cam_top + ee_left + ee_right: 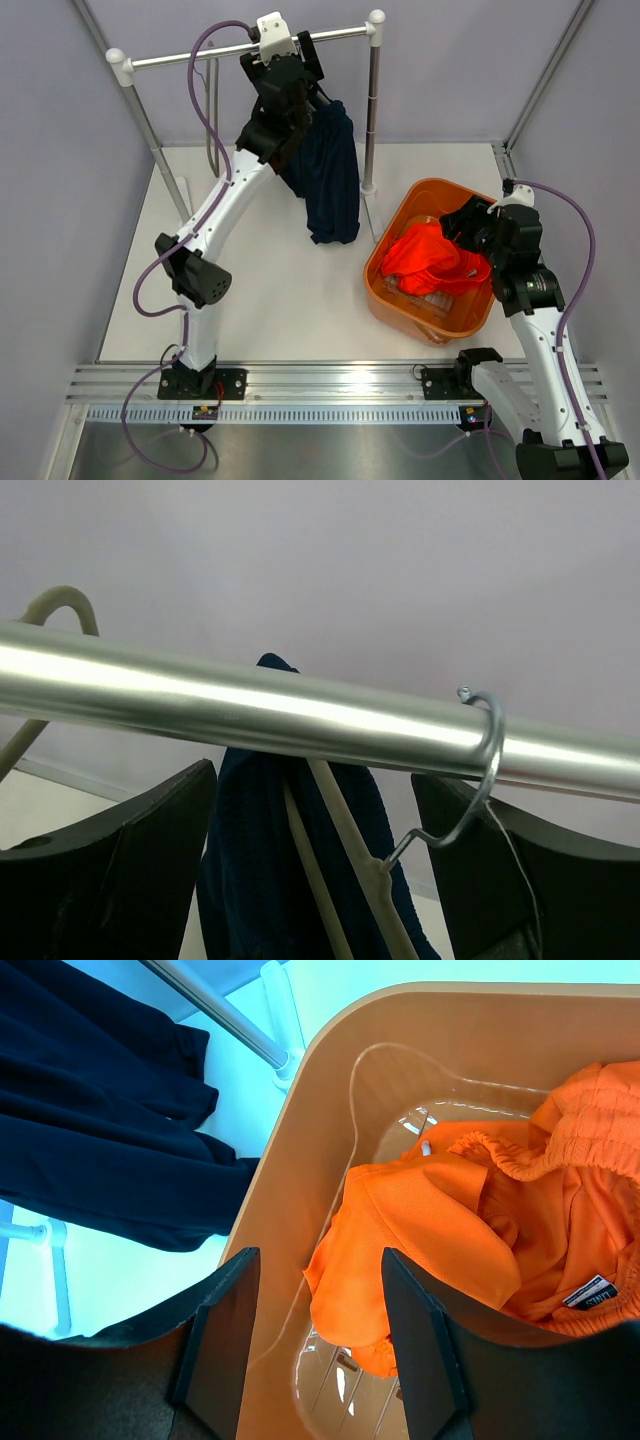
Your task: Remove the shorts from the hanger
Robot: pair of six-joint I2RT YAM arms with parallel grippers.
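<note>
**Left gripper** [288, 58]: raised to the rail [160, 61], jaws wide, nothing held. The shorts [332, 170], dark navy, hang just below and to its right, with the hem clear of the worktop [270, 300].

**Left wrist view:**
- 1 finger [110, 870] stands on each side of the hanger [345, 840], under the rail. I cannot tell whether either touches it.
- The hook [487, 745] sits over the rail, right of the cloth.
- A 2nd hook [60, 605], cream, shows at far left.
- From above, the arm covers the hanger, so none of this can be read there.

**Right gripper** [467, 225]: over the tub [400, 215], jaws part open, empty.

**Right wrist view:**
- An orange garment [440, 1220] lies in the tub beneath the fingers [215, 1340].
- The shorts' hem meets the tub rim in this view.

**Edges:**
- The post [372, 110] stands just right of the shorts, between them and the tub.
- Bare worktop shows in front of and left of the shorts.
</note>
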